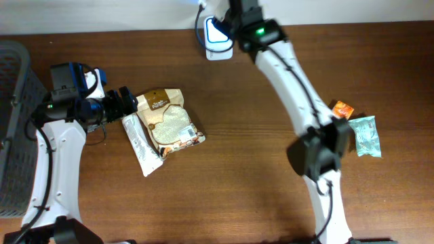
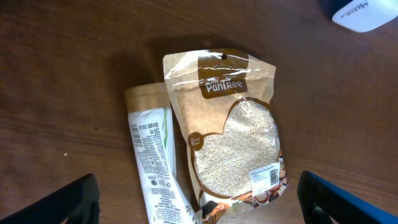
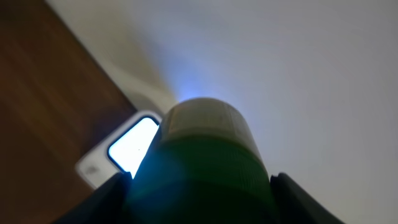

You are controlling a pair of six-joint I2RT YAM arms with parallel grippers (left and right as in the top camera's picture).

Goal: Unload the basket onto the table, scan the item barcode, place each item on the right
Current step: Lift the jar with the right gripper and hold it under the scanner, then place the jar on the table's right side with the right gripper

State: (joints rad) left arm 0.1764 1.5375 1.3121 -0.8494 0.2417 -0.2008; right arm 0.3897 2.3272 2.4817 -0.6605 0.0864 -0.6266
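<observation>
- While my right pincer (image 3: pixel 199 208) sits about half closed round the green cylindrical container with its paler top (image 3: pixel 200 134), both fingers against its sides, I have the task's thing up at the far edge of the dark wooden table (image 1: pixel 244 176), right at the scanner.
- And there it is, the white box scanner (image 3: pixel 124 152), its window lit bright and a bluish glow spilling over the container's top. The container is close in front of it; I can't tell whether they touch.
- Progress call: pick-up done, item presented. No barcode shows on the side facing my wrist camera, so I can't say a read has landed. A turn of the container may be needed, then setting it down.
- Over to my left pincer (image 1: pixel 127 102): jaws wide apart, nothing in them, hovering by the brown rice pouch with a clear window (image 2: pixel 230 124).
- Partly under that pouch's edge lies a long white sachet (image 2: pixel 152 162). Both are probably next in line.
- Further out: a grey slatted basket (image 1: pixel 12 115) at the left edge, and an orange packet (image 1: pixel 342 108) and a pale green packet (image 1: pixel 365 135) over on the right.
- Nothing stands between container and scanner; only my own fingers could cover the code.
</observation>
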